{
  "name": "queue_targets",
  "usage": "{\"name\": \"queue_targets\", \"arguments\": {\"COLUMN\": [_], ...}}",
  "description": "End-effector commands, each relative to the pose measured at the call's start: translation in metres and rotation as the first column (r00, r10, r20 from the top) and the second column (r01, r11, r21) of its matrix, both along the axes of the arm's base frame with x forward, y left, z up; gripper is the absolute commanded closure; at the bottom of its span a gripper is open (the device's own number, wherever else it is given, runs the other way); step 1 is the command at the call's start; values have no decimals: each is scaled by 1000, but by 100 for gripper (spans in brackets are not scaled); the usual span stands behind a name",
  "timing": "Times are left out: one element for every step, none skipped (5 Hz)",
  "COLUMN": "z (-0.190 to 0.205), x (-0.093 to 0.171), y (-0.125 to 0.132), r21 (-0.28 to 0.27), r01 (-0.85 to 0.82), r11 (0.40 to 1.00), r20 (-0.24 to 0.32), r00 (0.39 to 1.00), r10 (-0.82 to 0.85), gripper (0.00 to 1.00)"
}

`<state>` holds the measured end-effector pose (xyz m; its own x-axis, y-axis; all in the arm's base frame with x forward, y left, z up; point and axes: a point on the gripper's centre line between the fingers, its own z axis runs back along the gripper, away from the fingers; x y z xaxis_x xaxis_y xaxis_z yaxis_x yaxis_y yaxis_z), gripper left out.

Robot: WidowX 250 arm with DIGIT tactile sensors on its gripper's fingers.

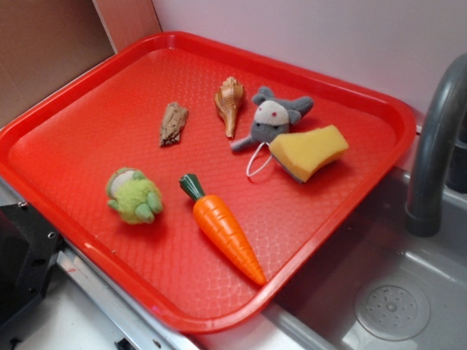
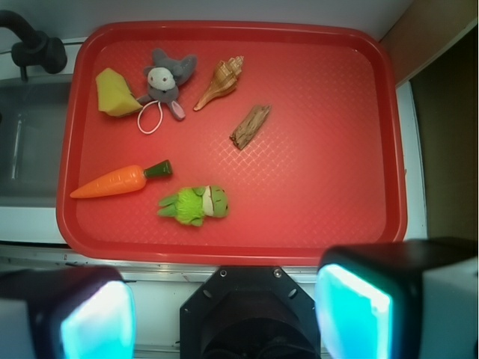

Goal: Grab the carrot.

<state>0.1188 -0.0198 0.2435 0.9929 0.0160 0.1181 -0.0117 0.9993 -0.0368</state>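
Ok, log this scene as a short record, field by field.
target: carrot, lying flat on the red tray, stem cap toward the green plush toy
nearest neighbour: green plush toy, apart from the carrot
other items: yellow sponge touching the grey plush mouse; seashell; wood piece
gripper: open, high above the table, holding nothing
beside tray: grey sink with dark faucet

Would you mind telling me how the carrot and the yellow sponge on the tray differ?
The carrot is glossy orange with a green stem cap; the sponge is matte yellow. The carrot is a long tapered cone, the sponge a stubby wedge. The sponge lies against the grey plush mouse; the carrot touches nothing. Both rest on the red tray.
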Motion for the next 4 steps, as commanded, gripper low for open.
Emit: {"name": "queue_targets", "arguments": {"z": [0, -1, -17, -27], "x": [0, -6, -4, -3], "y": [0, -33, -65, -91], "r21": [0, -158, -169, -192], "r01": [0, -31, -158, -323], "r11": [1000, 987, 973, 926], "r20": [0, 3, 26, 6], "r00": [1000, 999, 986, 944], "r10": [0, 32, 164, 331], "gripper": [0, 0, 0, 0]}}
